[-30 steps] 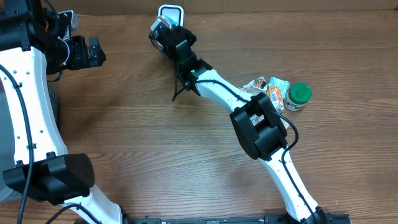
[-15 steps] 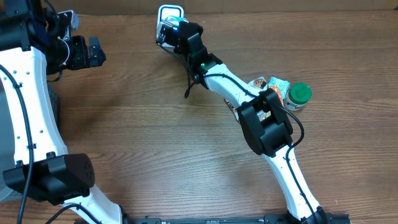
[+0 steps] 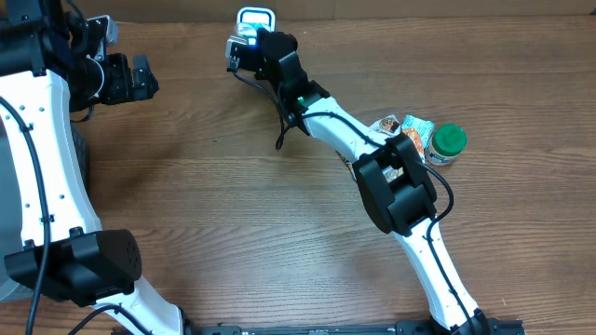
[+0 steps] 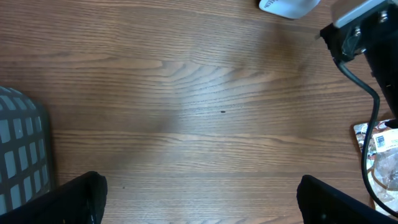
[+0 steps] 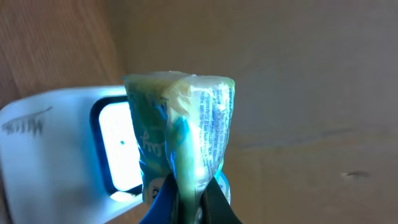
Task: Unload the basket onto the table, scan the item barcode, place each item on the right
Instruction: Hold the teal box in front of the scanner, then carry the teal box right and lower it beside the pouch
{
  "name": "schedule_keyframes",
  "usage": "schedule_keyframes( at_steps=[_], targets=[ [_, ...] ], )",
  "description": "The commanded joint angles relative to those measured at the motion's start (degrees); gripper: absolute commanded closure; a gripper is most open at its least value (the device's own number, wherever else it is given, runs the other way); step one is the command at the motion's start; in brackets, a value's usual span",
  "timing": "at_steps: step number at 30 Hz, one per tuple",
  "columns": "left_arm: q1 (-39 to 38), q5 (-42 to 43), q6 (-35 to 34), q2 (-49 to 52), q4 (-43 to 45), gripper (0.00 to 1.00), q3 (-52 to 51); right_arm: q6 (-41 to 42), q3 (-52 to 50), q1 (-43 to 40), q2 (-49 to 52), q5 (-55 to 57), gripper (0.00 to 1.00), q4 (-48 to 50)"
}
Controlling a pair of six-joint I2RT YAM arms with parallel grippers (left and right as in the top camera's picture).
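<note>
Over the last second we have watched the right gripper shift slightly at the far edge of the table, where it was already at the barcode scanner. The scanner's window, pale a second ago, now glows blue-white. From the right wrist view the jaws are pinched tight on the bottom seam of a green-and-white packet, which stands upright above the fingertips, just in front of the lit window and covering its right part. Fine print runs down the side turned toward the camera. We see no barcode there, and we cannot tell whether the code is on the face turned to the window. The small shift between half a second ago and now looks to us like an adjustment of the packet's position before the glass rather than a fresh approach, so we judge the scan itself to be under way, with the item in the right place but the read unconfirmed. If no read comes, a slight turn of the wrist would be the likely remedy. The left gripper hangs at the left of the table with its fingers spread as wide as they go and nothing between them, unchanged across the three overhead views. A green-lidded jar and some wrappers wait near the right arm's elbow.
</note>
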Motion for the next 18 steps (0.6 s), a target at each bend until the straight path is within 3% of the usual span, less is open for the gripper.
schedule_keyframes(
  at_steps=[1, 6, 9, 15, 18],
  targets=[
    [-0.39, 0.48, 0.87, -0.22, 0.09, 0.01, 0.33, 0.70, 0.11, 1.66, -5.18, -0.31, 0.96, 0.52],
    [-0.39, 0.50, 0.87, -0.22, 0.09, 0.00, 0.33, 10.16, 0.11, 2.62, -12.81, -0.26, 0.96, -1.97],
    [-0.39, 0.50, 0.87, -0.22, 0.09, 0.00, 0.33, 20.22, 0.11, 3.96, -20.87, 1.22, 0.96, -9.62],
    [-0.39, 0.50, 0.87, -0.22, 0.09, 0.00, 0.33, 57.68, 0.13, 5.92, -41.42, 1.14, 0.96, -43.34],
    [-0.39, 0.50, 0.87, -0.22, 0.09, 0.00, 0.33, 67.98, 0.13, 5.42, -47.89, 0.87, 0.96, -59.04]
  ],
)
